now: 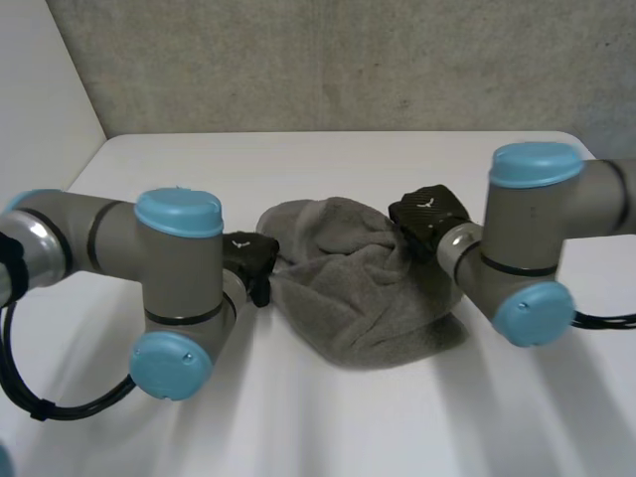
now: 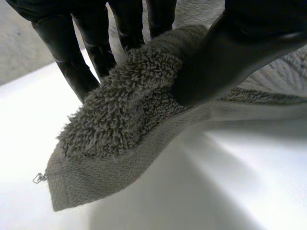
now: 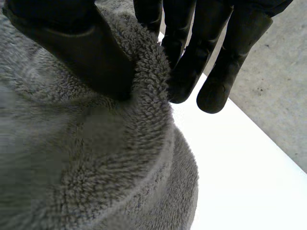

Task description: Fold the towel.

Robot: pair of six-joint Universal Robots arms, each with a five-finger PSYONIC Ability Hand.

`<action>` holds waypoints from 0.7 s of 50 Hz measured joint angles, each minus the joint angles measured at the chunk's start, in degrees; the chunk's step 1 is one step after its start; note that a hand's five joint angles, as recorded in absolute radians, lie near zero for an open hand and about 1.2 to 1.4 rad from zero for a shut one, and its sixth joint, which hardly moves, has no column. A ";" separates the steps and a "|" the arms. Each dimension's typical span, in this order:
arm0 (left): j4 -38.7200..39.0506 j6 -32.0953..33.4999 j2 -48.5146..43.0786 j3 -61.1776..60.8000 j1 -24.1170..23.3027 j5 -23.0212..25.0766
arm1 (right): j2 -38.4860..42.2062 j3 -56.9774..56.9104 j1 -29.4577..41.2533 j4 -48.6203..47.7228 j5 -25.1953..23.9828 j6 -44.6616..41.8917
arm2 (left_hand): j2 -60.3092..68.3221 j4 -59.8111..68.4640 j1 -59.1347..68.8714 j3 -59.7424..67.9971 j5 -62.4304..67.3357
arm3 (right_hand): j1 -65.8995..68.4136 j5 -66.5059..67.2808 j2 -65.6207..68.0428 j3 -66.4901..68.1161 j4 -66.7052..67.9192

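A grey terry towel lies bunched in the middle of the white table, between my two arms. My left hand is at the towel's left edge. In the left wrist view its thumb presses a corner of the towel against the fingers, and the corner hangs just above the table. My right hand is at the towel's upper right. There the thumb and fingers pinch a raised fold of the towel.
The left arm and right arm flank the towel low over the table. A grey wall stands behind the table's far edge. Bare table lies in front of the towel and behind it.
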 measured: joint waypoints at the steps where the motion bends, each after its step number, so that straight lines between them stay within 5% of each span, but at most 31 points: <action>1: -0.02 -0.09 1.50 -0.70 -0.03 -0.22 | -2.91 3.02 -0.21 0.80 -0.10 -0.43 | 0.00 0.00 0.00 0.00 0.00 | 0.00 0.00 0.00 0.29 0.00; 13: 0.18 0.32 19.95 -12.45 -0.26 -0.27 | -27.00 29.50 -3.44 16.40 -4.90 -6.05 | 0.57 0.00 0.48 0.30 0.00 | -2.03 -1.67 -1.89 -1.26 -2.27; 18: 0.37 0.58 24.24 -16.12 -0.11 0.02 | -33.42 32.33 -4.07 24.87 -13.53 -7.00 | 0.58 0.00 0.50 0.31 0.01 | -50.69 -53.04 -51.74 -50.40 -51.46; 22: 0.38 1.18 24.93 -17.58 0.77 0.39 | -36.75 28.17 -4.48 27.05 -18.09 -6.14 | 0.58 0.00 0.52 0.32 0.27 | -60.26 -62.29 -60.51 -61.47 -62.05; 28: 0.49 3.04 24.73 -19.68 3.02 1.01 | -36.17 19.31 -4.35 24.45 -19.25 -3.41 | 0.58 0.00 0.70 0.33 0.27 | -61.98 -62.29 -60.51 -61.47 -62.05; 35: 0.72 3.96 24.75 -21.88 3.55 1.93 | -21.93 5.76 0.62 21.69 -16.26 -2.37 | 0.58 0.00 0.71 0.34 0.33 | -62.08 -62.29 -60.51 -61.47 -62.05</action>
